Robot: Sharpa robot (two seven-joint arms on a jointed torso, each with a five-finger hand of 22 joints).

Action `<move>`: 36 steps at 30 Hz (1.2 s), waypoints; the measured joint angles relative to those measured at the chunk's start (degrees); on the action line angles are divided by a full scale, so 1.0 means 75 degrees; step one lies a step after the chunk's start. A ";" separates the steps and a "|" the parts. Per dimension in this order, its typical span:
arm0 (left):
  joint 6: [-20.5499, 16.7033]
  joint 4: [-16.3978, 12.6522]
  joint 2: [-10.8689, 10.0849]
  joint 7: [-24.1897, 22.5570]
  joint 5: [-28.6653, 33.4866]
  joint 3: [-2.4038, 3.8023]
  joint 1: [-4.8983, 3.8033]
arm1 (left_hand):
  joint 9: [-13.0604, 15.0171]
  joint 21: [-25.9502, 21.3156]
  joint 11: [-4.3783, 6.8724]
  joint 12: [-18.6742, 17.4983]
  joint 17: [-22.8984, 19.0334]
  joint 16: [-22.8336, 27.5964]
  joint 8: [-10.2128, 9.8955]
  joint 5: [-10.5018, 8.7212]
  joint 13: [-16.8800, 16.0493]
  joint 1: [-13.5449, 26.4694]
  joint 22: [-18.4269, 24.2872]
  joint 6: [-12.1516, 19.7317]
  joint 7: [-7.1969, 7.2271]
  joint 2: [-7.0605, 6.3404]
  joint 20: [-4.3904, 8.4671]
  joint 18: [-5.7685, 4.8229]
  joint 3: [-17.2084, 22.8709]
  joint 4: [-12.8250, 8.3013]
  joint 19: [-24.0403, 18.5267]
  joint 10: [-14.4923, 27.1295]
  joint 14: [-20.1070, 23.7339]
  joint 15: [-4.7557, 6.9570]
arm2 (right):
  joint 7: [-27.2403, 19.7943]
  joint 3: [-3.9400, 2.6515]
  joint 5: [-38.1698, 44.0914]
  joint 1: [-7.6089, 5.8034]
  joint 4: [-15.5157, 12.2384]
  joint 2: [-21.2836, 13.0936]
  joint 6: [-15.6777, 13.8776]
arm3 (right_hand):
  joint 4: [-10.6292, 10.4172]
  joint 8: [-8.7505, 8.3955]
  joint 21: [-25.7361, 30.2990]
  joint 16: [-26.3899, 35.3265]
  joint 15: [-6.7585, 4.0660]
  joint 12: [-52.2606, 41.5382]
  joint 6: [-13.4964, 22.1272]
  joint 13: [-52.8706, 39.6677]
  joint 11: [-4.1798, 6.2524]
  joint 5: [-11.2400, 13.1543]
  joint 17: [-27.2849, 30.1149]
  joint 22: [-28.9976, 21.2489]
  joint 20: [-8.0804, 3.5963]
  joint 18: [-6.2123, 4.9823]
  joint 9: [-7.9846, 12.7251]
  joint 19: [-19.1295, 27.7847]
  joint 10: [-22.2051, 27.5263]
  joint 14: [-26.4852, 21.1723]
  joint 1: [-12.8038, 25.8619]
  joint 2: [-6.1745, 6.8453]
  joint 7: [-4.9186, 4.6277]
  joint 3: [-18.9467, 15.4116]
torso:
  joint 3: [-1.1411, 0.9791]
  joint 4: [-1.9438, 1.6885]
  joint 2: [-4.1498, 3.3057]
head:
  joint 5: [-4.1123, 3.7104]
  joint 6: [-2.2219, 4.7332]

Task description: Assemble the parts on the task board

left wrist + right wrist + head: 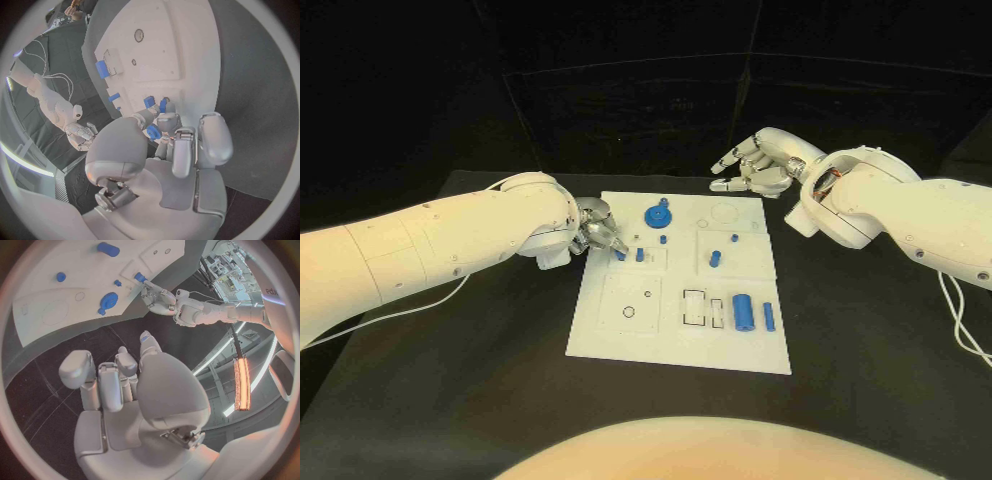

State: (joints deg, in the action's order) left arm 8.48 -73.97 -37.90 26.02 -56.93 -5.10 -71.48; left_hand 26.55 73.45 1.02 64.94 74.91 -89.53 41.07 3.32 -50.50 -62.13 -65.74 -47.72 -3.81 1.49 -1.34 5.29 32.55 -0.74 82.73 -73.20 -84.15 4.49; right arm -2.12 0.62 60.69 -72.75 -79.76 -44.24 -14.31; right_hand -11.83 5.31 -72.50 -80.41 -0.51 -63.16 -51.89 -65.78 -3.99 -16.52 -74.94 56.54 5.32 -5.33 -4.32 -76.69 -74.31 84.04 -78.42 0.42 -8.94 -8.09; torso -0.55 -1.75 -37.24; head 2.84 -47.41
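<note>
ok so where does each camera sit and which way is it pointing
Head view: on the robot's head, looking down at the task board; both white arms enter, the left hand at the board's edge and the right hand beyond its far end.
Left wrist view: behind the left hand, facing the board; its fingers reach a blue part.
Right wrist view: behind the right hand, facing the board.
Shared: the head and right wrist views both show the blue gear.
</note>
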 measured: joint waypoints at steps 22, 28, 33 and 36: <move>0.0166 0.0041 0.0019 0.0101 -0.0117 0.0004 -0.0003 | 0.0010 0.0000 -0.0001 0.0000 0.0000 0.0000 -0.0004 0.0030 0.0000 0.0051 -0.0009 -0.0018 0.0018 -0.0052 0.0000 0.0000 0.0029 0.0016 0.0000 0.0001 0.0000 0.0000 | -0.0001 0.0000 0.0000 0.0000 -0.0002 0.0000 0.0007 | 0.0000 0.0000 0.0000 0.0000 0.0000 0.0000 0.0000 0.0000 0.0000 0.0000 0.0002 0.0001 0.0000 0.0000 0.0000 0.0000 0.0000 0.0000 0.0000 0.0000 0.0000 0.0000 | 0.0001 0.0000 0.0000 | -0.0005 -0.0020; 0.0183 0.0061 0.0050 0.0108 -0.0124 0.0004 -0.0003 | 0.0009 0.0000 -0.0002 0.0000 0.0000 0.0000 0.0032 0.0030 0.0001 0.0051 -0.0009 -0.0021 0.0021 -0.0051 0.0000 0.0000 0.0029 0.0015 0.0000 0.0001 0.0000 0.0000 | -0.0002 0.0000 0.0000 0.0000 -0.0004 0.0000 0.0007 | 0.0000 0.0000 0.0000 0.0000 0.0000 0.0000 0.0000 0.0000 0.0000 0.0000 0.0002 0.0001 0.0000 0.0001 0.0000 0.0000 0.0000 0.0000 0.0000 0.0000 0.0000 0.0000 | 0.0001 0.0000 -0.0003 | -0.0005 -0.0026; 0.0200 0.0094 0.0081 0.0117 -0.0132 0.0004 -0.0005 | 0.0008 0.0000 0.0004 0.0035 0.0000 0.0000 0.0067 0.0028 0.0000 0.0082 -0.0013 -0.0028 0.0028 -0.0024 0.0000 0.0000 0.0061 0.0047 0.0000 -0.0004 0.0000 0.0000 | -0.0003 0.0000 0.0000 0.0001 -0.0005 0.0000 0.0007 | -0.0022 0.0000 0.0000 0.0000 0.0000 0.0000 0.0000 0.0000 0.0000 -0.0039 0.0002 -0.0008 0.0000 0.0001 0.0000 0.0000 0.0000 0.0000 0.0000 0.0000 0.0000 -0.0022 | 0.0001 0.0000 -0.0003 | -0.0016 -0.0034; 0.0222 0.0124 0.0106 0.0123 -0.0136 0.0004 -0.0005 | 0.0008 0.0000 0.0055 0.0040 0.0000 0.0000 0.0151 0.0027 0.0001 0.0276 -0.0030 -0.0031 0.0031 -0.0119 0.0000 0.0000 0.0313 -0.0122 0.0000 -0.0055 0.0000 0.0000 | -0.0003 0.0000 0.0000 0.0001 -0.0005 0.0000 0.0007 | -0.0022 0.0000 0.0000 0.0000 0.0000 0.0000 0.0000 0.0000 0.0000 -0.0039 0.0002 -0.0009 0.0000 0.0001 0.0000 0.0000 0.0000 0.0000 0.0000 0.0000 0.0000 -0.0022 | -0.0001 0.0000 -0.0003 | -0.0021 -0.0043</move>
State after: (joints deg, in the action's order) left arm 10.14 -73.04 -37.11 26.94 -57.96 -5.07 -71.52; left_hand 26.61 73.45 1.43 65.25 74.91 -89.53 42.21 3.52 -50.49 -60.07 -65.97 -47.96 -3.58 0.60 -1.34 5.29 34.89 -1.65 82.73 -73.62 -84.16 4.49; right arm -2.14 0.62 60.69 -72.75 -79.80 -44.24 -14.26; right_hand -11.99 5.31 -72.50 -80.41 -0.51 -63.17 -51.89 -65.79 -3.99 -16.81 -74.92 56.47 5.32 -5.33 -4.32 -76.69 -74.31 84.04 -78.42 0.42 -8.94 -8.26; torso -0.56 -1.75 -37.27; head 2.69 -47.74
